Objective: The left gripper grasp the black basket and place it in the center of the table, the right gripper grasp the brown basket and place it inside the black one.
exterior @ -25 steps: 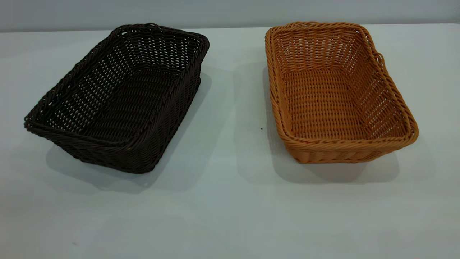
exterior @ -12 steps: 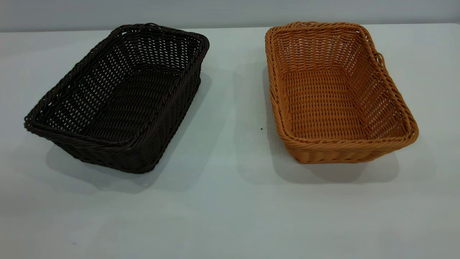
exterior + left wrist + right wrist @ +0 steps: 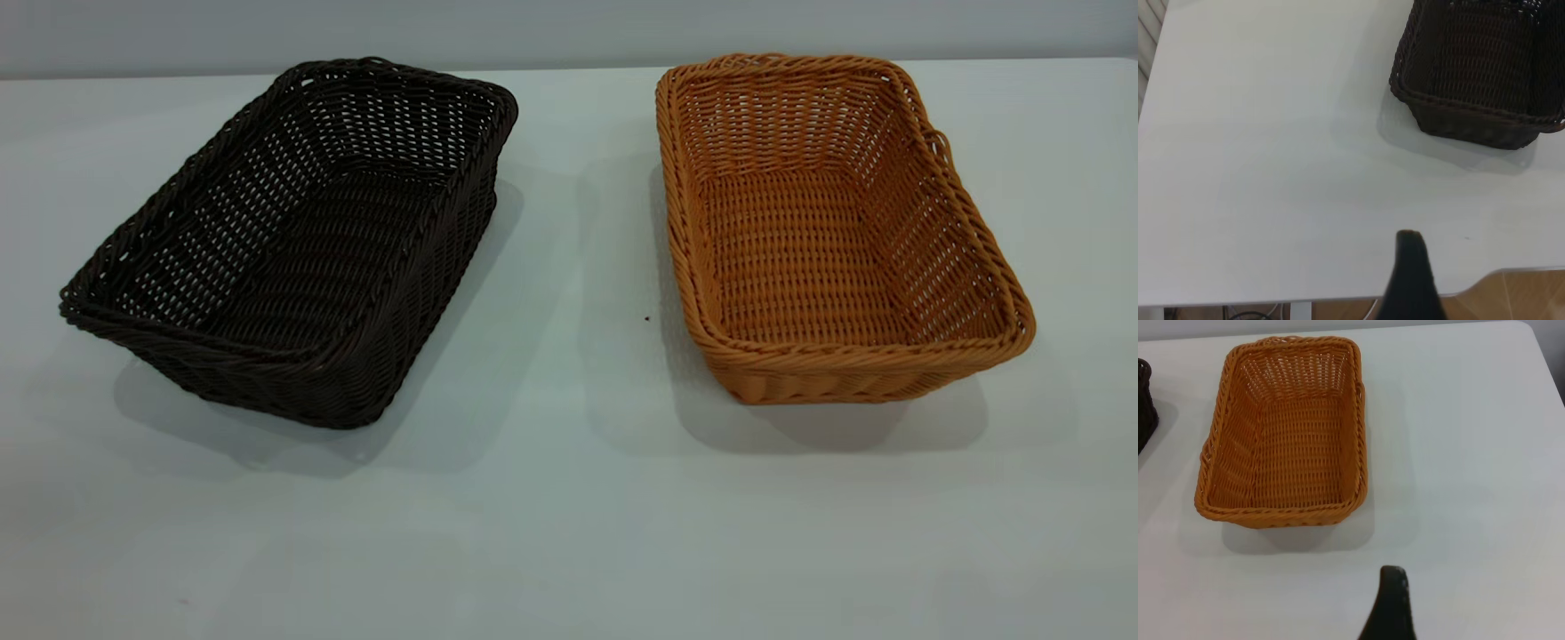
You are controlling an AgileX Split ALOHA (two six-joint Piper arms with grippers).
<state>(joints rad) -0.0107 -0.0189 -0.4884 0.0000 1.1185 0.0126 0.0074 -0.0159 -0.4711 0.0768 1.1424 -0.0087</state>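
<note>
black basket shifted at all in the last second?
No. The black basket sits at the same spot on the table, its gap to the brown basket unchanged in the exterior view.

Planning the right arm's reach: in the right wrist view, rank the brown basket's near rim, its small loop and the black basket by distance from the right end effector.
1. Brown basket's near rim, just ahead of the right end effector.
2. Small loop, on its far half.
3. Black basket, toward the left arm's side.
</note>
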